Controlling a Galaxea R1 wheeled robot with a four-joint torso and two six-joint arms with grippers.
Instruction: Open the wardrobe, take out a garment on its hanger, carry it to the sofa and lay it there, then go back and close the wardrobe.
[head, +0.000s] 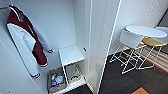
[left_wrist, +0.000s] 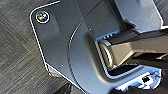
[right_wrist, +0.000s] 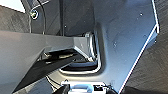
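The wardrobe stands open in front of me in the head view, showing its white interior. Its right door is swung out towards me and shows nearly edge-on. A maroon varsity jacket with white sleeves hangs high at the left inside. Both wrist views show my own dark plates and jointed bars above the dark carpet, and I cannot make out how either gripper stands.
A small white shelf on thin legs stands low in the wardrobe beside a basket of small items. To the right are a round white table, a white chair and a yellow seat on dark carpet.
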